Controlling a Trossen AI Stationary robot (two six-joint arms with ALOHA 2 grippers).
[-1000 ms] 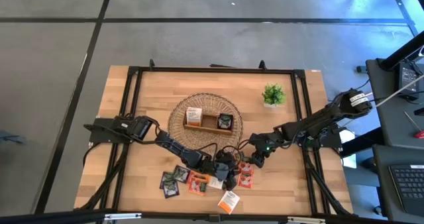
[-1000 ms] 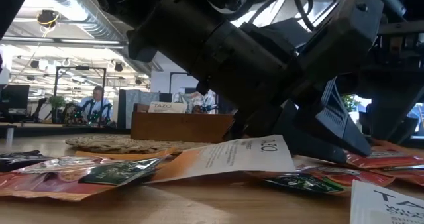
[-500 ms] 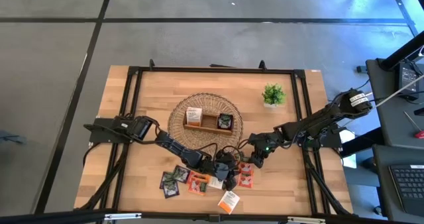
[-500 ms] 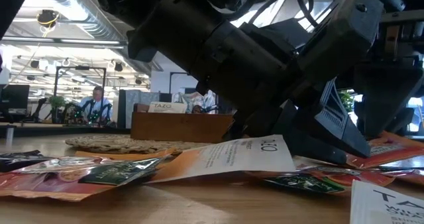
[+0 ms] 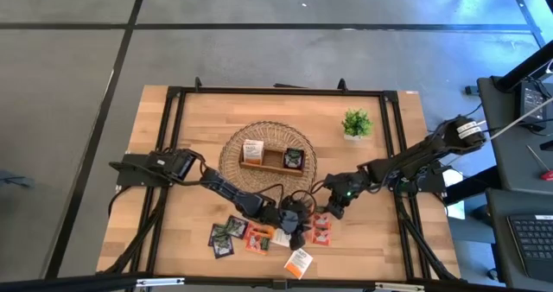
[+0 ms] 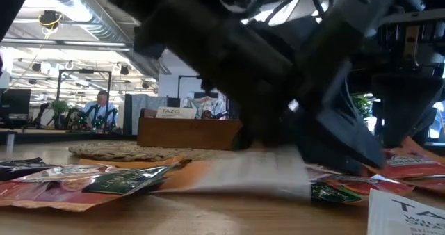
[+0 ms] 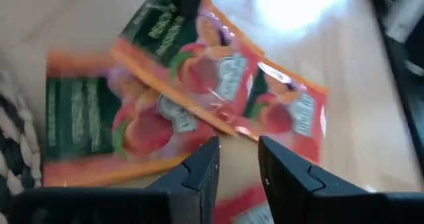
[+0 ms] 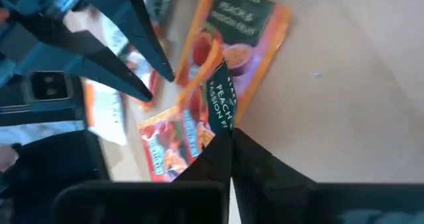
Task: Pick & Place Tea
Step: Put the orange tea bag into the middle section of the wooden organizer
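Here my right gripper (image 8: 230,141) has its two dark fingers pressed together on the edge of a flat red-orange peach tea sachet with a dark green label (image 8: 215,108), which stands up out of the pile; whether it is lifted clear of the table I cannot tell. My left gripper (image 7: 237,159) hangs low over the same pile with a narrow gap between its fingers and nothing in it, just above more red and green sachets (image 7: 199,91). From above, both grippers meet at the front of the light wooden table (image 5: 173,231), and my arms hide much of the scattered sachets (image 5: 233,233). One orange-and-white sachet (image 5: 298,262) lies apart, nearest the front edge. Behind the pile sits the round woven mat (image 5: 233,149) with the brown wooden tray (image 5: 272,158), and a small green potted plant (image 5: 356,123) stands toward the far right corner. At table level my arms blur across most of the frame.
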